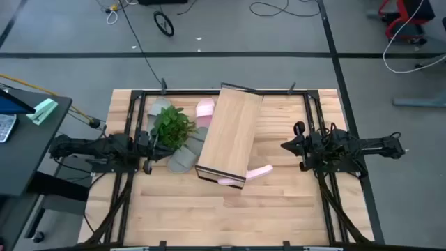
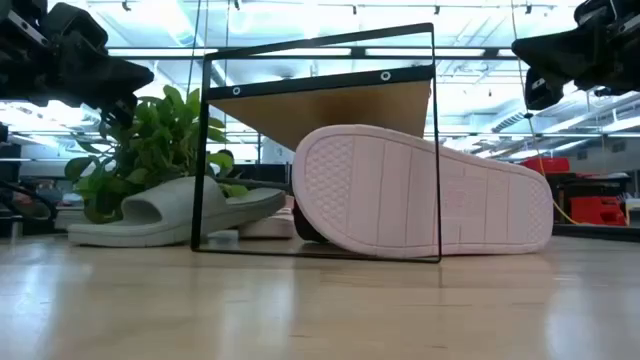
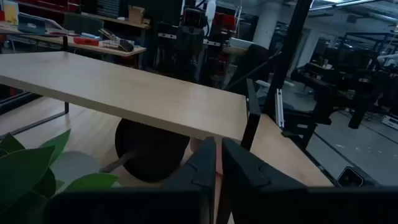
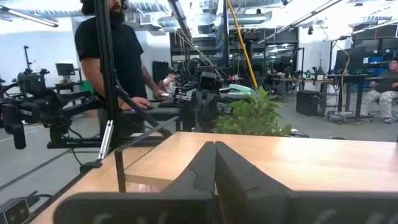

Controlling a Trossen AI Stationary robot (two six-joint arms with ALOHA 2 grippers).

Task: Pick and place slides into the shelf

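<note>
Both the left gripper [image 1: 148,148] and right gripper [image 1: 286,146] hang closed and empty beside the shelf [image 1: 230,132]; the grey slide [image 1: 182,157] left of it looks light, squashy foam, best pinched across its top band

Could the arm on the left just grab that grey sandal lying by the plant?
Probably yes. The grey sandal lies on open tabletop just in front of the left claw, with its near side uncovered. The plant crowds its far end and the shelf stands close beside it, so a low approach looks easiest.
</note>
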